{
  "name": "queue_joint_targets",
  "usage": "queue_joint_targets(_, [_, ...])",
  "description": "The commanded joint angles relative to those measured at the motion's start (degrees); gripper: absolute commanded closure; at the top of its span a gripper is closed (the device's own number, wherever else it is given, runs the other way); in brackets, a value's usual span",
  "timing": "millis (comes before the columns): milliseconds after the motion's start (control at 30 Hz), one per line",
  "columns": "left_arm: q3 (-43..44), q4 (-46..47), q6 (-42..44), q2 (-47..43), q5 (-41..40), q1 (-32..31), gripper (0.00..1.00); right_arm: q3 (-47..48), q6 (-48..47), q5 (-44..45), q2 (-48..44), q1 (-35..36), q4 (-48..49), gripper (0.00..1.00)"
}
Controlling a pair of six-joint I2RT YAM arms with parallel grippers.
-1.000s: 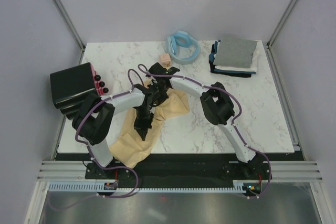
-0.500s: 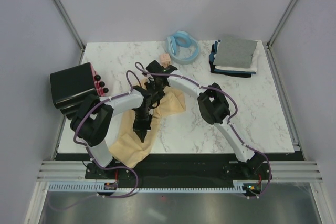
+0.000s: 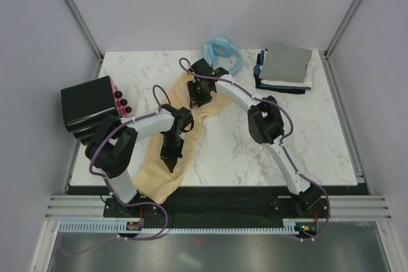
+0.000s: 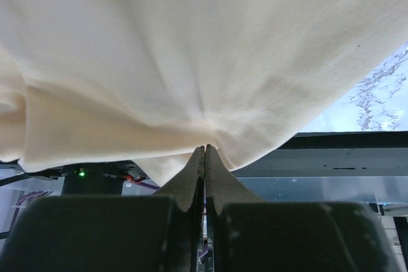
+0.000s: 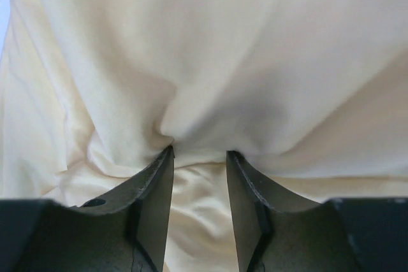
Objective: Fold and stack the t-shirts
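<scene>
The right pincer (image 5: 199, 152) stands with its two dark fingers (image 5: 153, 189) parted, their tips against the puckered cream t-shirt (image 5: 255, 49) that fills the view.

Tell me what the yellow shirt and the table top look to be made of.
Yellow shirt: soft matte knit cloth, likely cotton; it drapes and puckers into creases where the left fingers pinch it. Table top: smooth, white with grey veins, so marble or a marble-look laminate; the pictures cannot settle which.
</scene>
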Motion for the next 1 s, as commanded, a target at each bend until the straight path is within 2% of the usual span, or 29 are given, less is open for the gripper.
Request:
queue_joint_targets(0, [2.70, -2.24, -2.55, -1.46, -5.53, -0.17, 0.98, 0.02, -0.56, 0.62, -2.18, -0.65, 3.58, 0.53])
queue_joint_targets(100, [3.58, -3.73, -3.61, -0.94, -10.56, 0.09, 0.93, -7.87, -0.04, -2.02, -9.02, -0.56, 6.47, 0.52])
queue_joint_targets(233, [2.97, -1.99, -3.09, 1.17, -9.78, 1.67, 0.92, -15.81, -0.39, -2.38, -18.79, -0.03, 9.38, 0.50])
queue_joint_targets(367, [3.93, -1.80, -1.85, 3.81, -9.51, 2.37, 0.92, -20.03, -0.65, 1.13, -27.66, -0.12, 9.22, 0.48])
queue_joint_targets(433, [4.11, -1.89, -1.76, 3.90, -9.51, 2.81, 0.90, -21.26, -0.91, 4.03, -29.17, -0.38, 8.60, 0.46])
queue_joint_targets(600, [1.92, -1.63, -0.80, 4.34, -8.28, 3.78, 0.89, -22.32, -3.81, 9.13, -27.25, -0.56, 1.75, 0.47])
queue_joint_targets(767, [-1.69, -0.75, -0.45, 3.55, -7.32, 3.87, 0.89, -25.05, -3.64, 10.46, -24.44, -0.47, 1.30, 0.50])
queue_joint_targets(967, [-4.51, -0.74, 0.08, 1.44, -4.86, 3.96, 0.90, -23.91, -3.11, 12.47, -19.79, -0.30, -0.63, 0.51])
